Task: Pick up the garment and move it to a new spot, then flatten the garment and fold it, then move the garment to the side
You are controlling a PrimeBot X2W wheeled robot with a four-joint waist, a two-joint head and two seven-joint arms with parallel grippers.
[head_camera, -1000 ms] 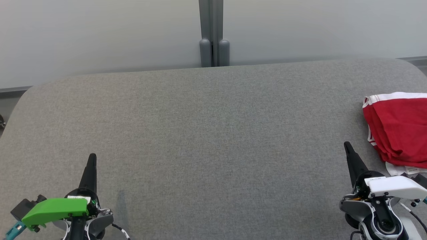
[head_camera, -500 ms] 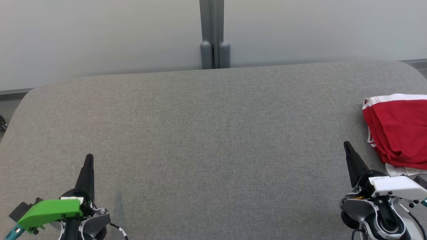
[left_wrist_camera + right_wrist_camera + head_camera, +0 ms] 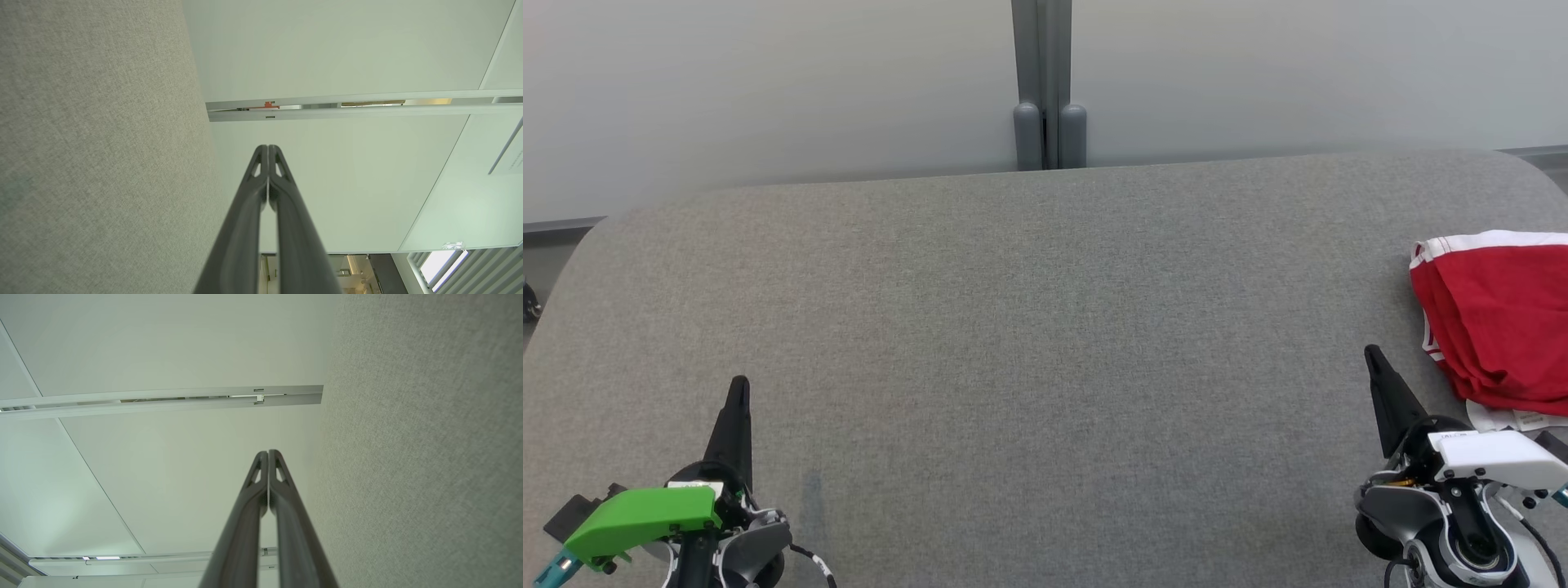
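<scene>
A folded red garment [image 3: 1499, 322] with white trim lies at the right edge of the grey fabric table [image 3: 1045, 327], partly cut off by the head view's border. My right gripper [image 3: 1374, 357] stands just left of it at the lower right, shut and empty, apart from the cloth. My left gripper [image 3: 739, 385] rests at the lower left, far from the garment, also shut with nothing held. The left wrist view shows its fingertips [image 3: 268, 149] pressed together. In the right wrist view the right gripper [image 3: 268, 454] is likewise closed.
A grey post [image 3: 1048, 122] and a pale partition wall [image 3: 768, 90] stand behind the table's far edge. The table's corners are rounded at the back left and back right.
The head view has shifted slightly, so the table sits a bit lower in frame. My left gripper sits a touch further left in the frame; the garment lies as before.
</scene>
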